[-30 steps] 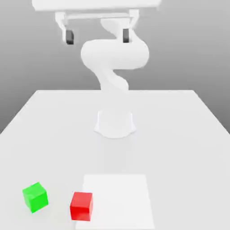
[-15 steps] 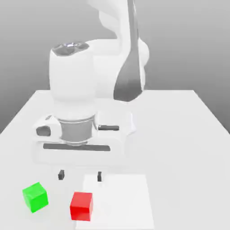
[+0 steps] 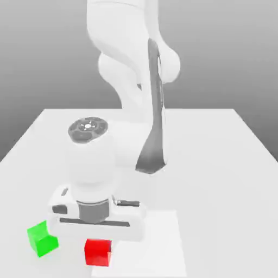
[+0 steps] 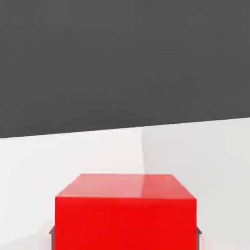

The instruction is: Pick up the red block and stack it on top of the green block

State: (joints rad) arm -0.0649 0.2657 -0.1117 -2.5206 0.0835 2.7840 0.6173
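1. Exterior view: your red block (image 3: 98, 253) sits low in the scene, left of centre, at the edge of the white rectangle (image 3: 155, 244) on the pale table (image 3: 217, 190).
2. Gripper (image 3: 98, 248): one, two-fingered, closed on the red block. A dark fingertip (image 3: 110, 246) shows against the block's side towards the exterior view's right.
3. Hand view, same item: you have the red block between the two fingers, a narrow dark edge of each lying right along opposite sides of it, with no clear gap.
4. Green block (image 3: 40, 240): one, on the table, set towards the exterior view's left of the red block and apart from it. The white hand housing (image 3: 98, 229) covers one upper corner; its sides are turned at an angle to you.
5. Stacking state: the two blocks are separate, the red one down at table level beside the green, not on it.
6. Robot arm (image 3: 122, 32): one, white with dark trim, reaching down over the table to the hand.
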